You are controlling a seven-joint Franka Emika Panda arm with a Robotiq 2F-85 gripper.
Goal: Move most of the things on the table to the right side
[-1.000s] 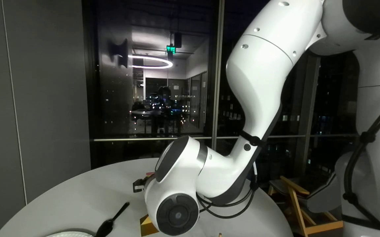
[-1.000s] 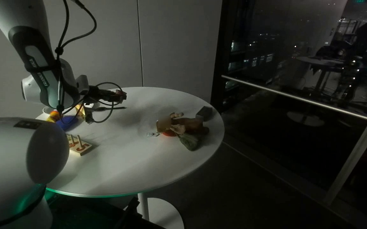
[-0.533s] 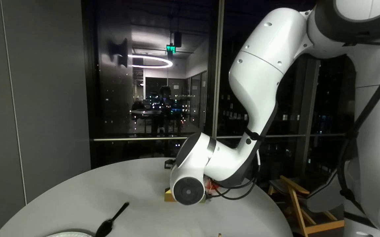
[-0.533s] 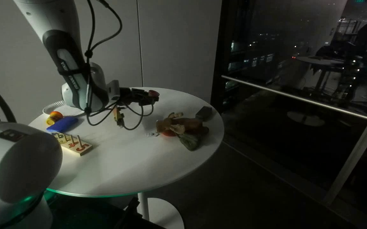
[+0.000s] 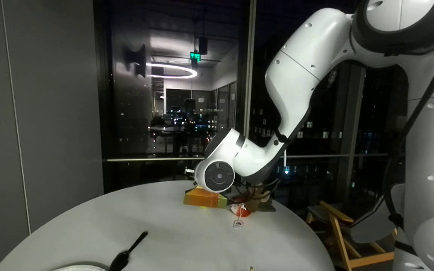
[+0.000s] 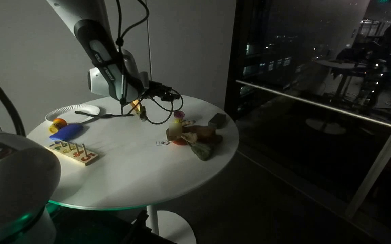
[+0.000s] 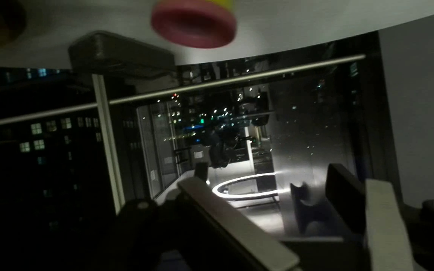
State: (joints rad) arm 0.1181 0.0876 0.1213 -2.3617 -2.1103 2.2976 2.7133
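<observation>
- From where I'm standing, the tool point(image 7: 271, 184) is spread wide, nothing in it.
- Pink-rimmed yellow plastic-looking cup point(image 6: 179, 116) sits just beside the brown plush toy point(image 6: 200, 133), so I'd guess this is the put-down step.
- Next, imo: back off without tipping it, then fetch the flat wooden number pegboard point(image 6: 73, 154), well apart from the plush toy.
</observation>
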